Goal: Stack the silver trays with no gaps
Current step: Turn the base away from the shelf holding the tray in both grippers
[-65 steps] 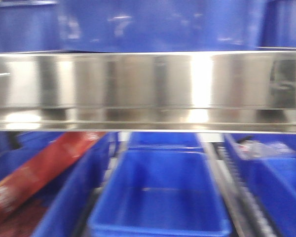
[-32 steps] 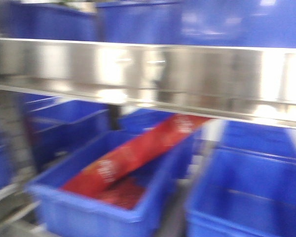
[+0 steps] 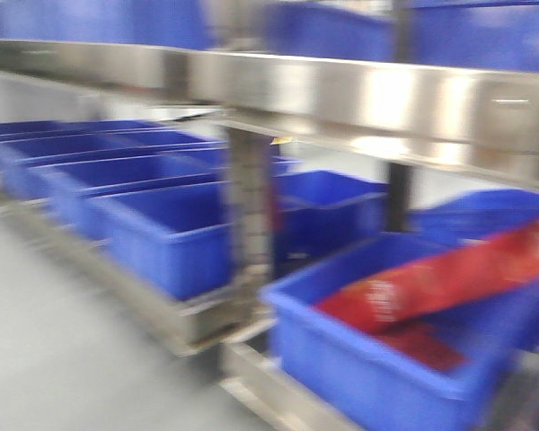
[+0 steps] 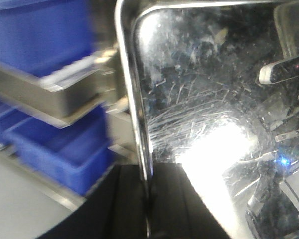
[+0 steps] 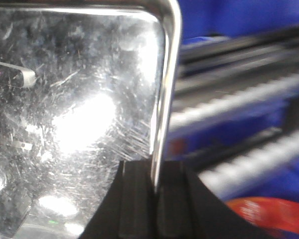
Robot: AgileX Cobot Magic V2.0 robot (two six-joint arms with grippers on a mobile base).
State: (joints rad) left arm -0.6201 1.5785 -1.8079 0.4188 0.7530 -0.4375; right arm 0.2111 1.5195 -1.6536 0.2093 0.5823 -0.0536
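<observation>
A silver tray (image 4: 204,99) with a scratched, mirror-like floor fills the left wrist view. Its rolled rim runs down between the black fingers of my left gripper (image 4: 148,199), which is shut on it. In the right wrist view a silver tray (image 5: 79,99) shows its shiny floor too, and my right gripper (image 5: 156,189) is shut on the rim at that side. I cannot tell whether both grippers hold the same tray. No tray or gripper shows in the blurred front view.
A broad steel shelf rail (image 3: 359,90) crosses the front view above rows of deep blue bins (image 3: 162,224). One bin holds a red package (image 3: 440,278). A steel upright post (image 3: 250,215) stands mid-frame, with grey floor (image 3: 54,341) at the lower left.
The front view has swung left. The red package and the bins slid to the right of the picture, and an upright post and grey floor came into view.
</observation>
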